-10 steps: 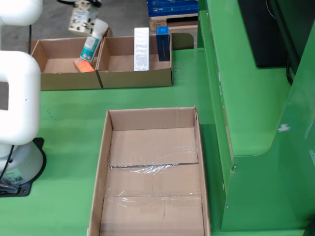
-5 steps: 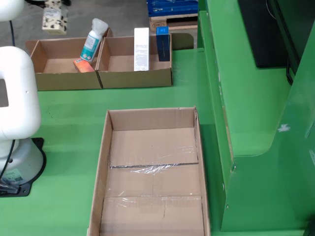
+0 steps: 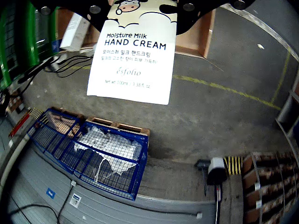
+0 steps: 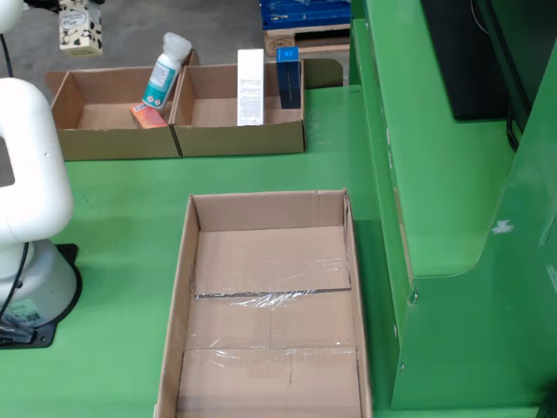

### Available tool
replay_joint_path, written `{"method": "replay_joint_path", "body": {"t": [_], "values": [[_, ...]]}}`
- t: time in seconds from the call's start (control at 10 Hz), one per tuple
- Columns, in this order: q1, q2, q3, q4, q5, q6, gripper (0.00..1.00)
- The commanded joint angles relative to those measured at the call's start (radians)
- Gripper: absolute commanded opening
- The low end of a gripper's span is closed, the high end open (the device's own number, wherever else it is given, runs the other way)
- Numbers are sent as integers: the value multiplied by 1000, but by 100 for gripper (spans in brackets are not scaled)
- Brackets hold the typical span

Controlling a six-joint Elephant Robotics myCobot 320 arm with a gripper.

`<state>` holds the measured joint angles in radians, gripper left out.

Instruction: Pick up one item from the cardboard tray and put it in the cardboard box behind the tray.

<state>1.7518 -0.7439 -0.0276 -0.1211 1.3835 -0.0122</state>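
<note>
A white hand cream box (image 3: pixel 133 51) with a cow print is held clamped in the gripper (image 3: pixel 140 7), seen in the fixed view high at the upper left (image 4: pixel 78 26), above and behind the left cardboard box (image 4: pixel 104 131), well apart from the empty cardboard tray (image 4: pixel 270 305).

I work in a warehouse: bare concrete floor (image 3: pixel 224 112) with yellow lines, a blue wire cage (image 3: pixel 93 149) on pallets, and a green-painted surface (image 4: pixel 113 244).
</note>
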Motion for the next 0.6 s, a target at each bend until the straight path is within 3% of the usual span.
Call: {"method": "replay_joint_path", "body": {"t": [0.0, 0.3, 0.4, 0.5], "values": [[102, -34, 28, 55, -433, -153, 0], [35, -153, 28, 332, -474, -289, 0], [-1, -265, 28, 595, -453, -392, 0], [-32, -310, 28, 627, -434, -387, 0]]}}
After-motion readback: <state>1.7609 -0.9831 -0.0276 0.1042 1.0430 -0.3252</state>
